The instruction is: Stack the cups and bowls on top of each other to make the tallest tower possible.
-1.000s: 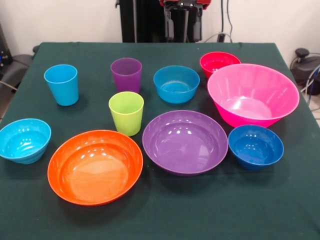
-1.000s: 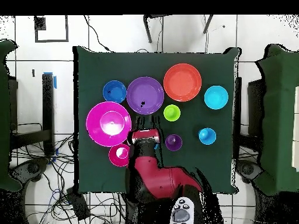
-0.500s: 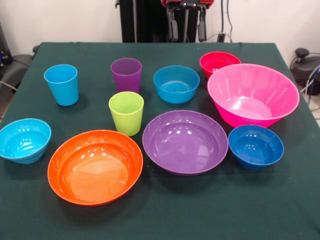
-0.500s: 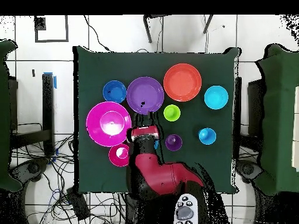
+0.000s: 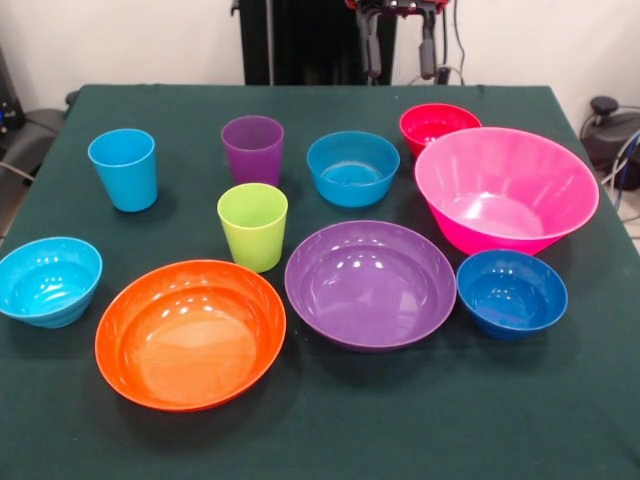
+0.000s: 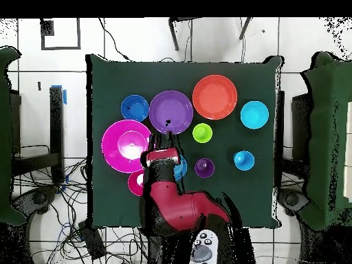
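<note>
All cups and bowls stand apart on the green table; no tower is in view. The light blue cup (image 5: 123, 168), purple cup (image 5: 252, 148) and lime green cup (image 5: 252, 225) are left of centre. At the back sit the blue bowl (image 5: 352, 167) and red bowl (image 5: 438, 125), with the big pink bowl (image 5: 505, 188) on the right. In front are the cyan bowl (image 5: 49, 280), orange bowl (image 5: 190, 332), wide purple bowl (image 5: 370, 283) and dark blue bowl (image 5: 511, 292). My gripper (image 5: 399, 55) (image 6: 163, 141) hangs open and empty, high behind the blue and red bowls.
In the overhead view my arm (image 6: 172, 199) covers most of the blue bowl and part of the red bowl (image 6: 137, 183). The green table (image 5: 330, 420) has bare cloth along its front edge. Cables and chairs lie off the table's sides.
My gripper has slid to the right in the front view, from behind the blue bowl toward the red bowl. None of the cups or bowls has moved.
</note>
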Available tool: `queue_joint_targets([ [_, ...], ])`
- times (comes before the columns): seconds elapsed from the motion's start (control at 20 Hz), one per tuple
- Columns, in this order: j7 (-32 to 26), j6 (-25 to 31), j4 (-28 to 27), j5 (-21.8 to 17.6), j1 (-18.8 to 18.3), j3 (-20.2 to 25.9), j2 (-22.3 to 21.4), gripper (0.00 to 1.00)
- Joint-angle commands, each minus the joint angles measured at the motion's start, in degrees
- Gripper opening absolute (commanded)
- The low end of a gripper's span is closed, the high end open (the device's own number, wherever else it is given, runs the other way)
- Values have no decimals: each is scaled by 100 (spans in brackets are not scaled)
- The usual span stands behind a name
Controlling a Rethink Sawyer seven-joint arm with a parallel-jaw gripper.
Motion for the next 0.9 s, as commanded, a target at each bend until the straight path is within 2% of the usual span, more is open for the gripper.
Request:
queue_joint_targets([
  [0.05, 199, 885, -275, 342, 424, -52, 81, 100],
  [0.2, 119, 788, -302, 611, 726, -322, 166, 100],
  [0.3, 172, 750, -314, 651, 778, -366, 215, 100],
  [0.9, 518, 1087, -443, 269, 350, 101, 309, 100],
])
